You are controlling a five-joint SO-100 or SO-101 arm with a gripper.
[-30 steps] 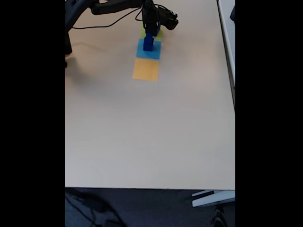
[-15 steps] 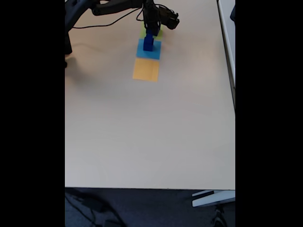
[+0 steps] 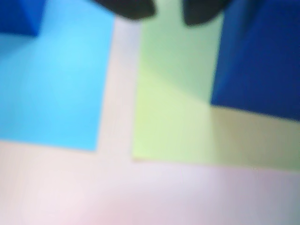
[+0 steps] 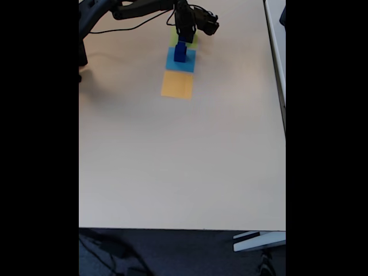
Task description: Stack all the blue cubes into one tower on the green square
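Stood as a dark blue stack of cubes (image 4: 180, 52) at the far end of the pale beige table (image 4: 172, 161) in the fixed view, its base on the flat light-blue square next to the flat lime-green square (image 4: 191, 40); too small and blurred there to count cubes. Showed in the wrist view as a large dark blue cube face (image 3: 260, 61) resting on the green square (image 3: 173, 117), cut off at the right and top edges, with another dark blue corner (image 3: 18, 16) on the light-blue square (image 3: 56, 79), cropped at the upper left. These did not belong to one stack. Separated the two patches by a narrow strip of bare table (image 3: 117, 93). Lay a flat orange square (image 4: 177, 84) just nearer the camera than the light-blue one in the fixed view.

Hung the black hand (image 4: 183, 31) right above the stack, merging with the dark arm (image 4: 138, 8), itself cut off by the top edge. Appeared in the wrist view only as two black blurred fingertips (image 3: 129, 8) at the top edge, with a gap of green between them; spread apart, pinching nothing visible.
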